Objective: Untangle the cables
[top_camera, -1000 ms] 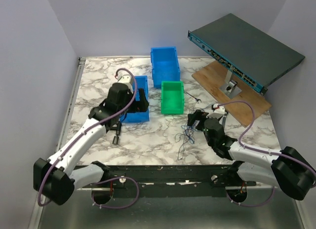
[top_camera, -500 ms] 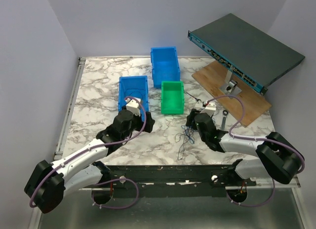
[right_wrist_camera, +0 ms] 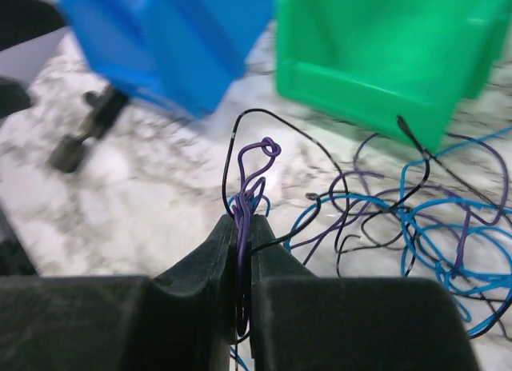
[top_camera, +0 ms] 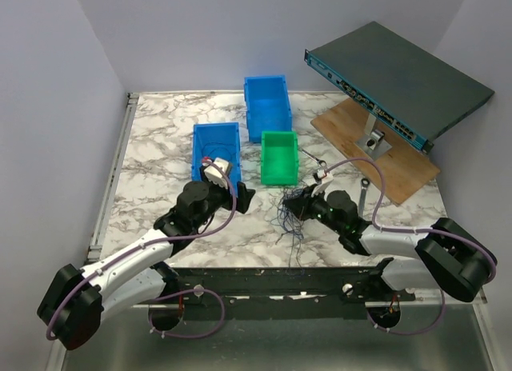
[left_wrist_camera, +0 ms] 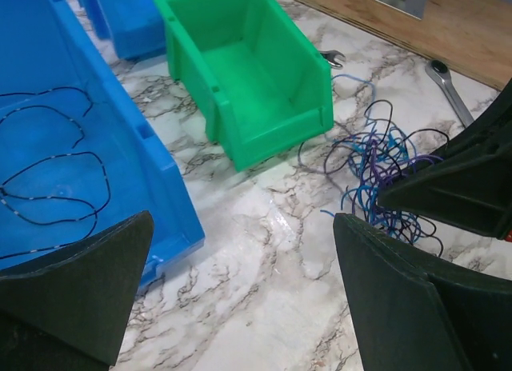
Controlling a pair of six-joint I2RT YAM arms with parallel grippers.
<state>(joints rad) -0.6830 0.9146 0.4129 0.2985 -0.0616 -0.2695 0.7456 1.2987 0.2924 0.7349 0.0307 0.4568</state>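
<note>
A tangle of thin blue, purple and black cables (top_camera: 286, 219) lies on the marble table in front of the green bin (top_camera: 279, 157). My right gripper (right_wrist_camera: 242, 225) is shut on a bunch of purple cable (right_wrist_camera: 250, 179) at the tangle's left side, and a black strand runs by the jaws. The other loops (right_wrist_camera: 424, 219) spread to the right. My left gripper (left_wrist_camera: 248, 307) hangs open over bare marble, left of the tangle (left_wrist_camera: 384, 167), with nothing between its fingers. In the top view the left gripper (top_camera: 240, 197) and right gripper (top_camera: 293, 201) face each other.
A blue bin (top_camera: 216, 147) beside the left gripper holds a loose black cable (left_wrist_camera: 48, 179). A larger blue bin (top_camera: 267, 107) stands behind the green one. A wrench (top_camera: 362, 193) lies at the right by the wooden board (top_camera: 376, 151), which carries a tilted network switch (top_camera: 396, 83).
The right gripper has shifted left and shut on the purple cable. The left arm came forward from the blue bin toward the tangle, still open.
</note>
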